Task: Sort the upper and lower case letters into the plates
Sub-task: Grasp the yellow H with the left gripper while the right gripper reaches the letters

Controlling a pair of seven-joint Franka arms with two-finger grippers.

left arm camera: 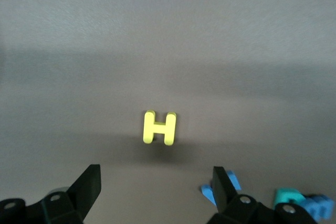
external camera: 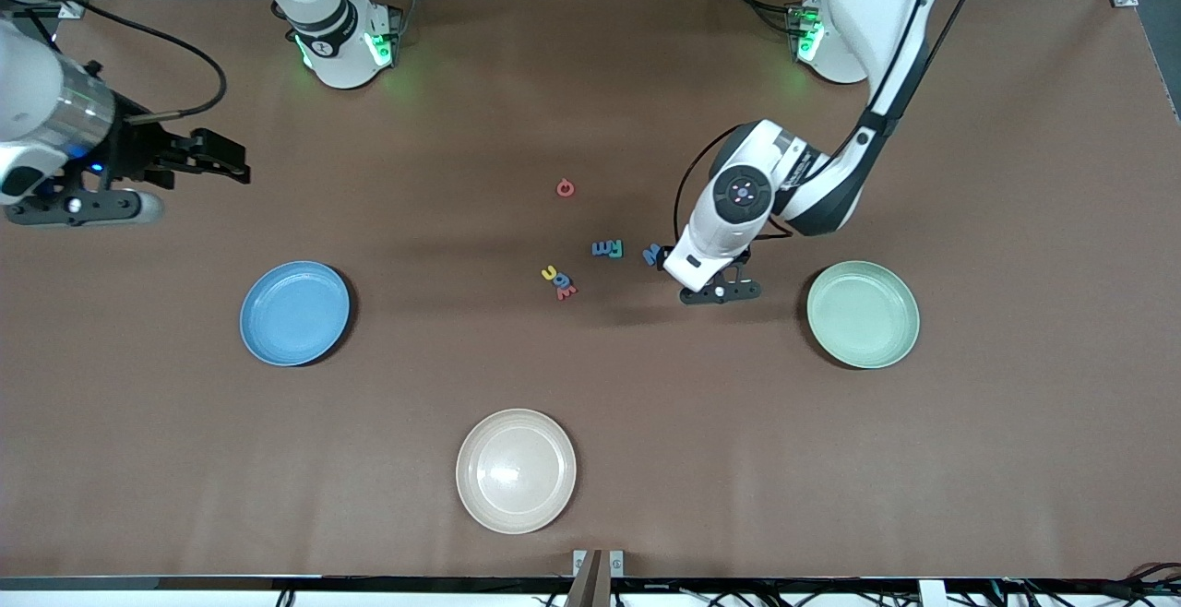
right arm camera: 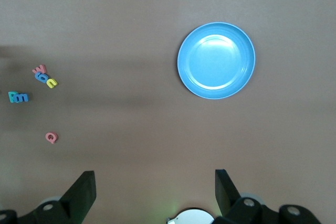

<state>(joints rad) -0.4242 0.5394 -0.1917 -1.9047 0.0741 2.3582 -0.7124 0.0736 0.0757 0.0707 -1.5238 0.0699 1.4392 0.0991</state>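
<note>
A matte brown table [external camera: 590,459] fills the frame; cables and shelving crowd the room along the top edge. Mid-frame lie the letters: a red Q [external camera: 566,187], a teal-and-blue "Fm" pair [external camera: 607,248], a small cluster [external camera: 558,282] and a yellow H [left arm camera: 159,127]. The sky blue plate [external camera: 295,313] sits centre-left, the mint green plate [external camera: 863,314] centre-right, the cream plate [external camera: 516,470] at bottom centre. The left gripper [left arm camera: 157,187] hangs over the H, jaws apart and holding nothing. The right gripper [external camera: 217,157] moves at upper left, jaws spread wide.

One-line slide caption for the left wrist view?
Open left gripper poised over yellow letter H on the brown table.
</note>
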